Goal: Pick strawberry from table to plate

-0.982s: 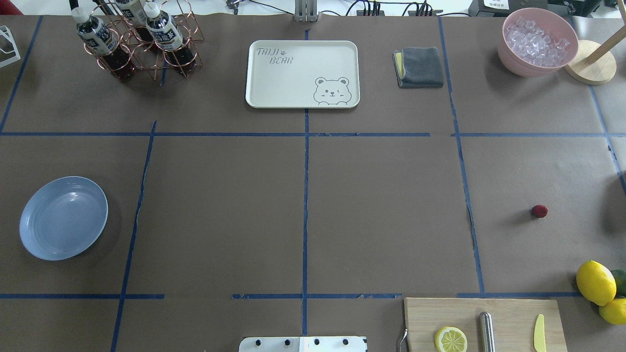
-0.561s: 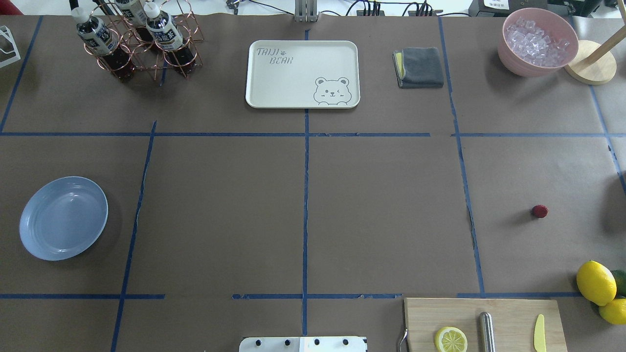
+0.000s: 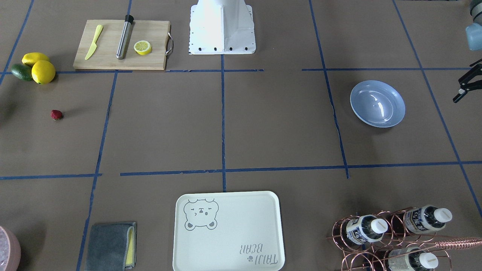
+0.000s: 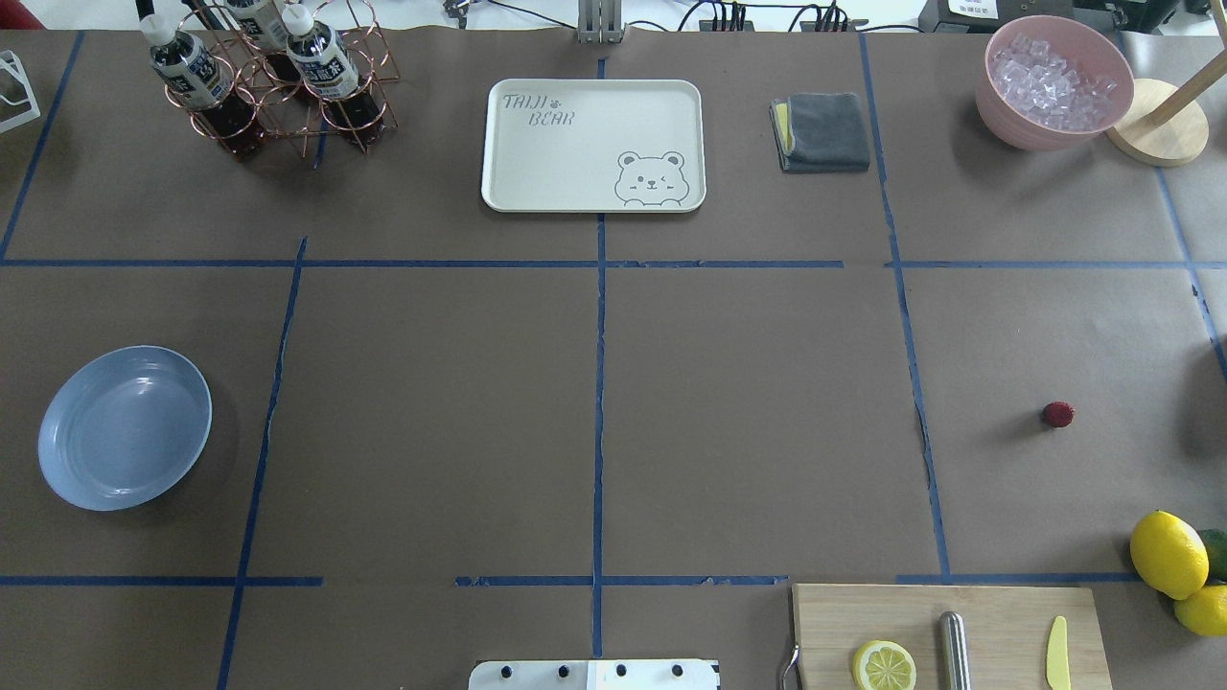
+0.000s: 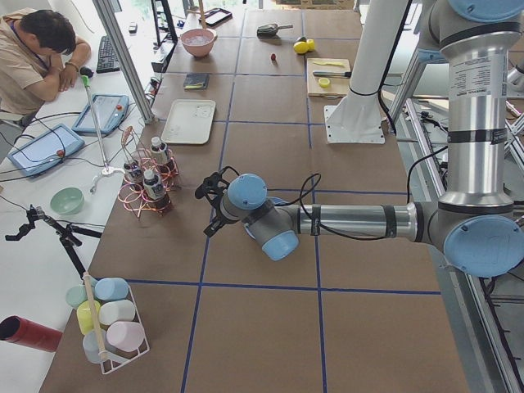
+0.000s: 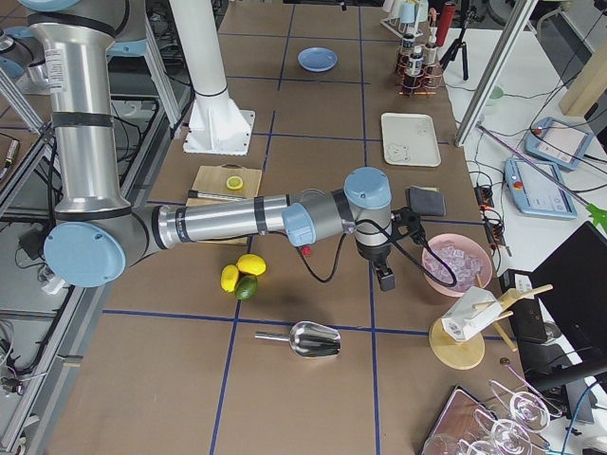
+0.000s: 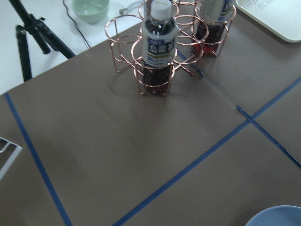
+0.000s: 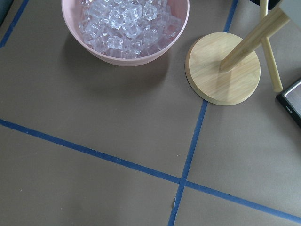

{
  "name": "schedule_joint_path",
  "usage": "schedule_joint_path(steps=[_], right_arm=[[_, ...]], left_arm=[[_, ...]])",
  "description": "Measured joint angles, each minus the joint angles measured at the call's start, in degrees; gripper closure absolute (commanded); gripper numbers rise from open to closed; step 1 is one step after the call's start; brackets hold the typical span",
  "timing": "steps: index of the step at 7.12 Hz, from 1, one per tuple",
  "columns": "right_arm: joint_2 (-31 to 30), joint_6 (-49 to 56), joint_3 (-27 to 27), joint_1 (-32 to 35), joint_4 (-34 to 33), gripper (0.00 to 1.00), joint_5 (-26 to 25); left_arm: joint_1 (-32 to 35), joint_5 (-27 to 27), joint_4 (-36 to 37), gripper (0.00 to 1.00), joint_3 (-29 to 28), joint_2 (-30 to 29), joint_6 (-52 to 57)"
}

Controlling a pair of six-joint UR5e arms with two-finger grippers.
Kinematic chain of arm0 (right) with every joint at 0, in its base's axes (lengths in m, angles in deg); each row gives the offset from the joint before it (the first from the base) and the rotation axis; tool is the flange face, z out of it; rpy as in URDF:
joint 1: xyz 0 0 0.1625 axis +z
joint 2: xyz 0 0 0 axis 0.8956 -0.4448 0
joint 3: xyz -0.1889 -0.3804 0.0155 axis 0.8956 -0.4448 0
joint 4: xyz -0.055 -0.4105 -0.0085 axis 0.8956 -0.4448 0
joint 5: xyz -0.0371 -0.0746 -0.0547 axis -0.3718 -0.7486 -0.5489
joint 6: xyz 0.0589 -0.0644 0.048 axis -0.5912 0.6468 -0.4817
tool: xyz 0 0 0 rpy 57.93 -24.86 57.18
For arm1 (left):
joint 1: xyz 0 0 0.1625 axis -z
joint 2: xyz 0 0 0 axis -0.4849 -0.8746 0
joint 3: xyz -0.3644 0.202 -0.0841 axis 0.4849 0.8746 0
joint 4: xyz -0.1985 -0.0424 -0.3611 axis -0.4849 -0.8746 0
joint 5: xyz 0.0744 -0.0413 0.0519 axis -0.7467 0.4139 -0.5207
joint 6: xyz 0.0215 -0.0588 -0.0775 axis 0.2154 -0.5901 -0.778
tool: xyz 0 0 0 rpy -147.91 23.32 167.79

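The strawberry [image 4: 1058,414], small and dark red, lies alone on the brown-paper table [image 4: 748,412] at the right; it also shows as the strawberry [image 3: 57,114] and the strawberry [image 6: 307,251]. The light blue plate [image 4: 125,427] sits at the far left, with nothing on it; in the front-facing view it is the plate [image 3: 377,103]. My left gripper [image 3: 458,90] hovers beyond the plate near the table's left end, its fingers apart and holding nothing; it shows again as the left gripper [image 5: 206,211]. My right gripper [image 6: 377,267] hangs between strawberry and ice bowl; it is open and holds nothing.
Two lemons [image 4: 1168,554] and a cutting board [image 4: 949,632] with a lemon half lie near the strawberry. A pink ice bowl [image 4: 1053,81], a grey cloth [image 4: 822,131], the bear tray [image 4: 592,144] and a copper bottle rack [image 4: 273,77] line the far side. A person [image 5: 37,57] sits beside the table.
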Motion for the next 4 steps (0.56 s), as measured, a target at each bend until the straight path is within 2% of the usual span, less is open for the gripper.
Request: schedule_joint_path(steps=[1,4], right_arm=[[0.0,-0.2,-0.1,0.0,0.1,0.0,0.0],[0.0,-0.3,-0.1,0.0,0.1,0.0,0.0]], left_arm=[[-2.7,-3.6,-3.1,0.38,-0.5,2.4,-6.0],[-13.4,-12.6,-17.2,0.38,-4.8,6.2,-28.0]])
